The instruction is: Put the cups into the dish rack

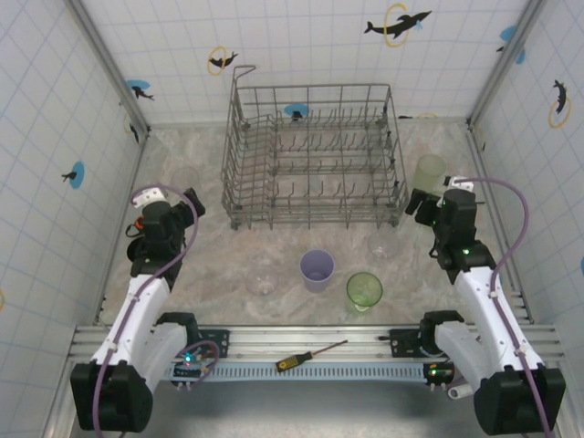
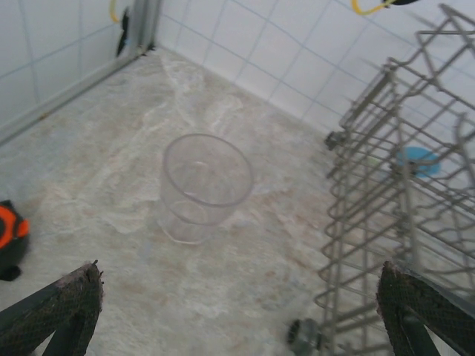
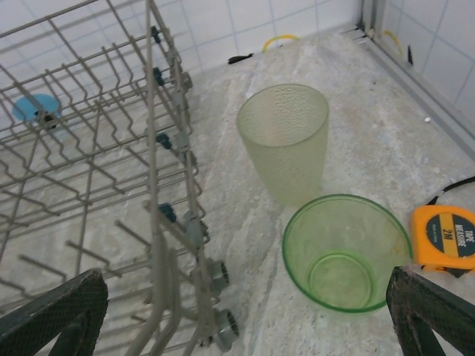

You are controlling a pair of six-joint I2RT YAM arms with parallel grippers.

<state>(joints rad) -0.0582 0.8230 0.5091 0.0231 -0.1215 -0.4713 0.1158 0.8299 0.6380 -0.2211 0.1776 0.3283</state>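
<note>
The dish rack [image 1: 310, 155], a grey wire basket, stands at the back middle with nothing in it. In front of it stand a lavender cup [image 1: 317, 270], a green cup [image 1: 364, 291] and two clear cups [image 1: 263, 276] [image 1: 383, 245]. My left gripper [image 1: 189, 203] [image 2: 237, 319] is open beside the rack's left end, and a clear cup [image 2: 204, 185] stands upright ahead of it. My right gripper [image 1: 422, 203] [image 3: 245, 319] is open at the rack's right end. Ahead of it stand a pale frosted green cup [image 3: 286, 141] [image 1: 429, 172] and, nearer, a bright green cup [image 3: 345, 252].
An orange tape measure [image 3: 445, 237] lies right of the bright green cup. The rack's wheeled corner [image 3: 215, 274] is close to my right gripper's left finger. An orange and black object [image 2: 9, 237] sits at the left. A screwdriver [image 1: 310, 354] lies on the front rail. Tiled walls enclose the table.
</note>
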